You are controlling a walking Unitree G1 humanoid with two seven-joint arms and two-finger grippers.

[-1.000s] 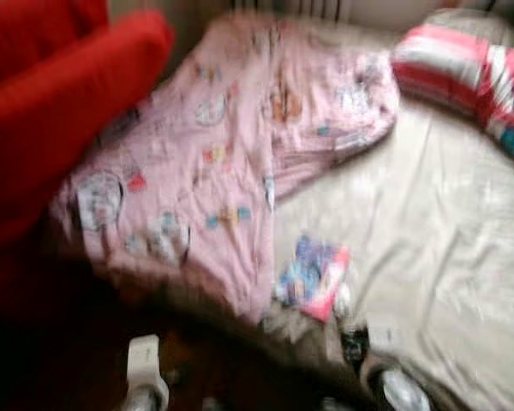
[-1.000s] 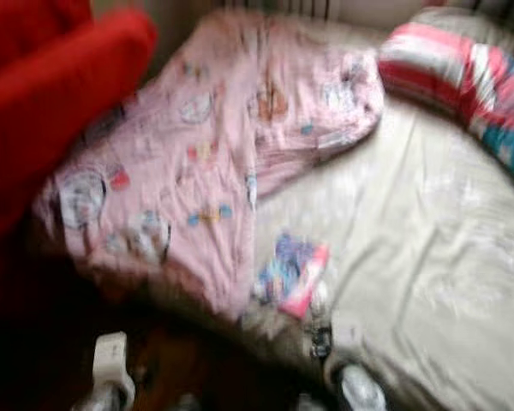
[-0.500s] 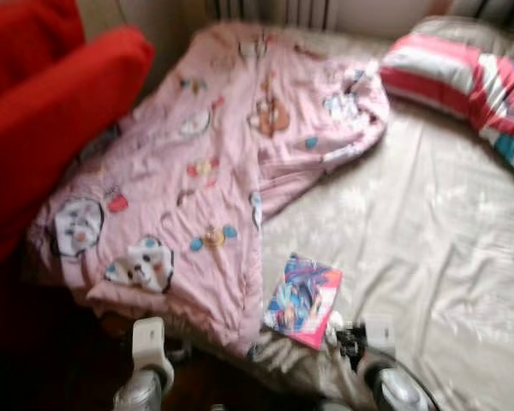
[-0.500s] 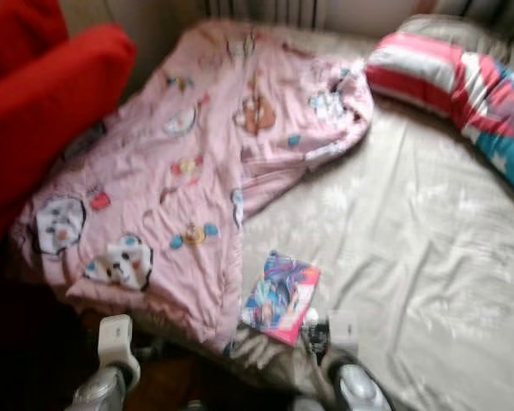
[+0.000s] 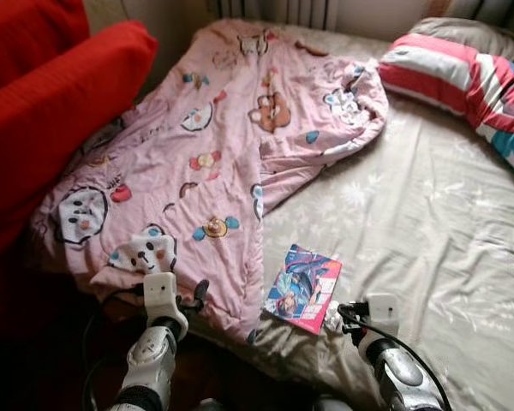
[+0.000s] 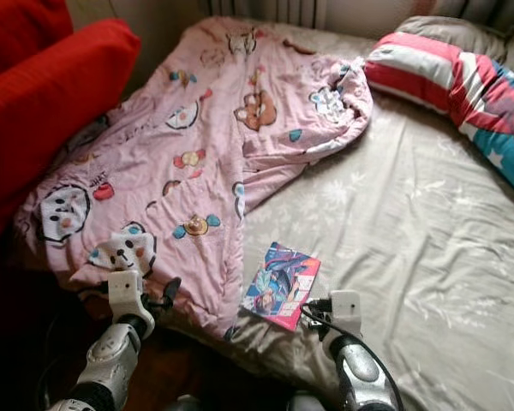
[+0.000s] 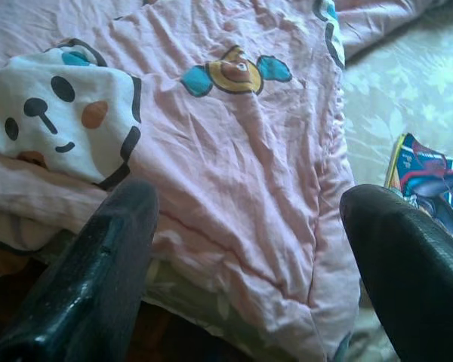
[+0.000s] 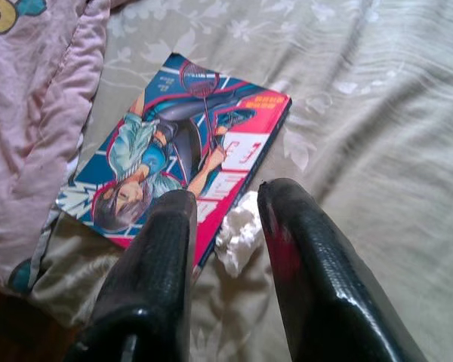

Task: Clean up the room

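A pink cartoon-print blanket (image 5: pixel 197 145) lies rumpled across the left half of the bed. A colourful comic book (image 5: pixel 304 288) rests on the beige sheet (image 5: pixel 428 231) by the blanket's edge, with a small white crumpled wad (image 5: pixel 331 319) beside its near corner. My left gripper (image 7: pixel 241 256) is open wide, hovering just before the blanket's near hem (image 7: pixel 287 286). My right gripper (image 8: pixel 226 219) is open by a narrow gap, close over the wad (image 8: pixel 238 230) and the book's pink edge (image 8: pixel 181 151). Neither gripper holds anything.
A large red cushion (image 5: pixel 51 111) stands at the left, against the blanket. A striped red, white and blue pillow (image 5: pixel 463 73) lies at the bed's far right. A radiator (image 5: pixel 274 10) runs behind the bed. Dark floor (image 5: pixel 34 360) lies below the bed's near left corner.
The blur has cleared and the view has settled. Both arms have come further up into view, the left toward the blanket's hem, the right toward the book's near corner.
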